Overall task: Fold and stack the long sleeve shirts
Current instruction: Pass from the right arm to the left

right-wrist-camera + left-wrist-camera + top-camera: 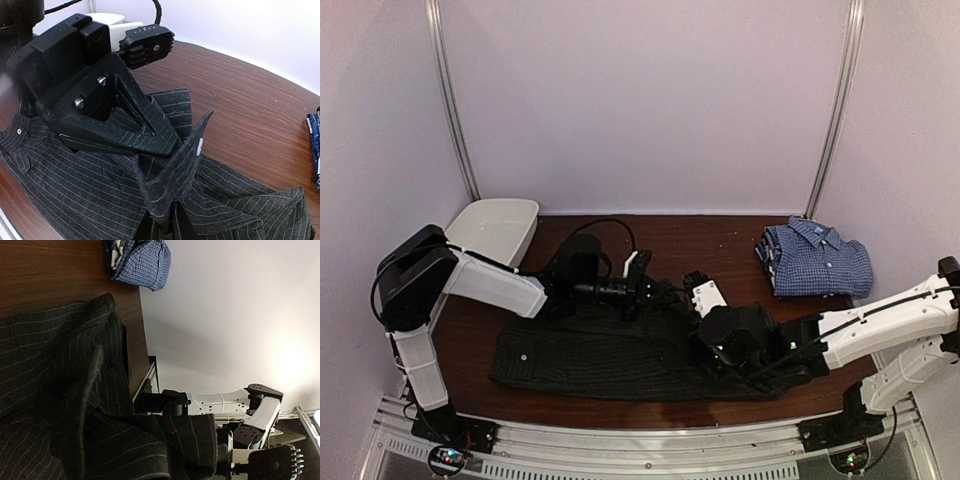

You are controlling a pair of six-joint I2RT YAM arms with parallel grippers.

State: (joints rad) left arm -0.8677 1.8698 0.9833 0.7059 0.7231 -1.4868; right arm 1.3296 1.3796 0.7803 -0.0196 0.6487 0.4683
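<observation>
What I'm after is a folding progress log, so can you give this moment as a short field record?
black pinstriped cloth shirt: spread out near the arms, one flap raised
blue-and-white checked cloth shirt: folded, far right, apart
left gripper: shut on the black shirt
right gripper: shut on the raised flap
stack: not yet made

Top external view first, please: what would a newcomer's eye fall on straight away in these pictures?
The black shirt sprawls across the near middle of the table. The left end effector and right end effector meet over it, both closed on a raised fold of its cloth. At the far right lies the blue shirt, neatly folded, and a white tub sits at the far left.
</observation>
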